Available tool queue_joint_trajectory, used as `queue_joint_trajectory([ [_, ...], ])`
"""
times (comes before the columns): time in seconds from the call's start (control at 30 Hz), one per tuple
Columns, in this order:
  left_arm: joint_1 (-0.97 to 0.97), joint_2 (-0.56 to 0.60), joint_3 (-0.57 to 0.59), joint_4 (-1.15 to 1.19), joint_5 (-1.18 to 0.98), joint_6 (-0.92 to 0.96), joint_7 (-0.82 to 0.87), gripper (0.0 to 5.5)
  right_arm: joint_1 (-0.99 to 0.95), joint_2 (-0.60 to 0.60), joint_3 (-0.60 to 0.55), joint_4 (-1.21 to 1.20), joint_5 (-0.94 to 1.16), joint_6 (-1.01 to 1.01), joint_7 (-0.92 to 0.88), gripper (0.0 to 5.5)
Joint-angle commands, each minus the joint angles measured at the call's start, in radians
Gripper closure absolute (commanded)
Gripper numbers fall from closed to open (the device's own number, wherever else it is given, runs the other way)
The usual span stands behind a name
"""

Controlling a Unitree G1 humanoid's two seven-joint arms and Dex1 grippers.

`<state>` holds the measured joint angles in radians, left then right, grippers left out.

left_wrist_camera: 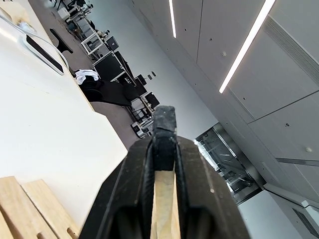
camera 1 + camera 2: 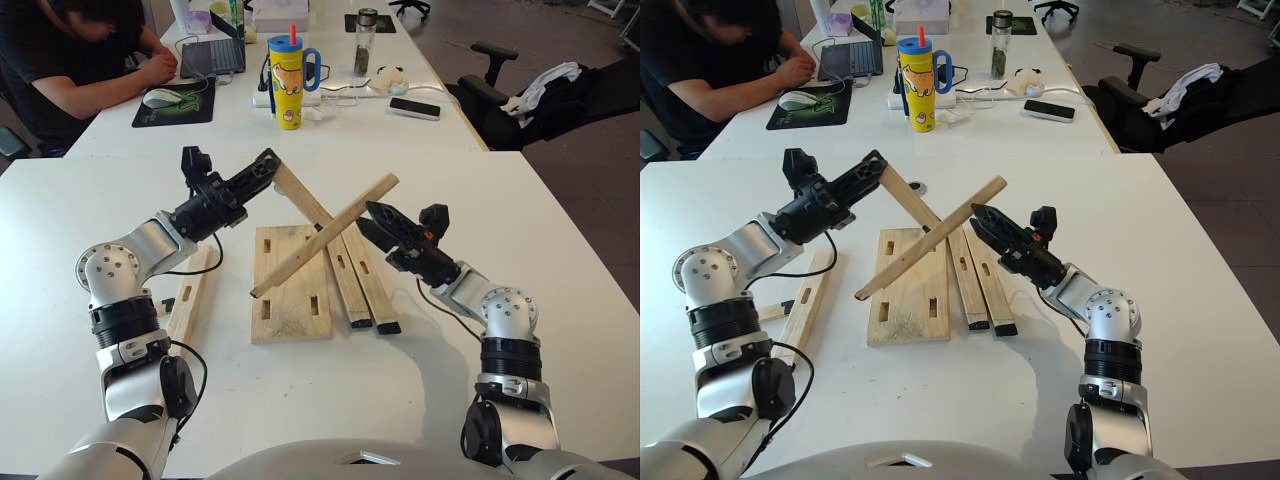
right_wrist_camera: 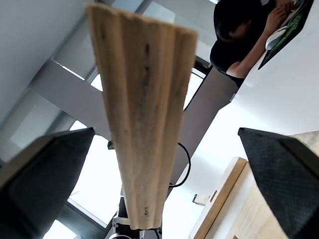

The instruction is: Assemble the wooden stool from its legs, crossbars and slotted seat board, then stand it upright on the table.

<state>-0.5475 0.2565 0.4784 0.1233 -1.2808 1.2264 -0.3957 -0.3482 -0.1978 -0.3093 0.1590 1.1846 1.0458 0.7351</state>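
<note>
My left gripper is shut on the upper, black-capped end of a wooden leg, holding it raised at the back of the table. The leg slants down towards the crossbars lying right of the slotted seat board. The left wrist view has the fingers clamped on that leg. A second leg leans across the first, its low end in the air above the seat board. My right gripper is open beside its upper half. In the right wrist view the fingers stand wide on either side of this leg.
Another slotted wooden bar lies on the table under my left arm. Behind, on a second table, stand a yellow cup, a phone and a laptop with a person seated at it. An office chair is at the back right.
</note>
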Motion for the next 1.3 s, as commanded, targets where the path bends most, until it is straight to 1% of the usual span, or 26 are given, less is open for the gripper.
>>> queue_joint_trajectory([
  [0.03,0.018,-0.01,-0.006,-0.03,-0.049,0.012,0.034,5.08,-0.014,0.003,-0.003,-0.013,0.017,0.014,-0.004,0.1],
  [0.07,0.02,-0.011,-0.007,-0.032,-0.056,0.012,0.039,5.08,-0.013,0.003,-0.004,-0.014,0.022,0.018,-0.004,0.38],
  [0.13,0.024,-0.012,-0.012,-0.03,-0.061,0.007,0.05,5.08,-0.005,-0.002,-0.003,-0.024,0.029,0.027,0.002,0.59],
  [0.2,0.025,-0.015,-0.011,-0.022,-0.064,-0.004,0.066,5.08,0.007,-0.01,0.003,-0.04,0.028,0.034,0.013,0.98],
  [0.57,0.066,-0.012,-0.021,-0.045,-0.093,-0.015,0.087,5.08,0.007,-0.017,0.008,-0.031,-0.001,0.025,0.012,2.64],
  [0.73,0.076,-0.006,-0.033,-0.052,-0.098,-0.021,0.087,5.08,0.007,-0.021,0.008,-0.03,-0.002,0.023,0.026,3.31],
  [0.77,0.079,-0.002,-0.038,-0.056,-0.084,-0.033,0.091,5.08,0.008,-0.021,0.008,-0.031,-0.001,0.024,0.028,3.33],
  [0.8,0.08,-0.002,-0.038,-0.056,-0.079,-0.043,0.095,4.79,0.009,-0.02,0.008,-0.031,0.002,0.025,0.03,3.33],
  [0.87,0.077,-0.004,-0.035,-0.05,-0.089,-0.052,0.099,4.52,0.012,-0.02,0.009,-0.035,0.005,0.028,0.035,3.37],
  [0.9,0.076,-0.003,-0.034,-0.049,-0.1,-0.051,0.099,4.29,0.014,-0.02,0.009,-0.036,0.005,0.028,0.035,3.41],
  [1.07,0.057,-0.003,-0.013,-0.022,-0.134,-0.073,0.116,3.64,0.015,-0.026,0.006,-0.031,0.009,0.033,0.044,3.42],
  [1.2,0.035,0.0,0.02,0.021,-0.138,-0.133,0.139,3.01,0.015,-0.042,0.004,-0.021,0.01,0.044,0.065,3.42],
  [1.3,0.014,0.046,0.047,0.086,-0.059,-0.227,0.106,2.52,0.036,-0.08,0.01,-0.04,0.016,0.076,0.096,3.42],
])
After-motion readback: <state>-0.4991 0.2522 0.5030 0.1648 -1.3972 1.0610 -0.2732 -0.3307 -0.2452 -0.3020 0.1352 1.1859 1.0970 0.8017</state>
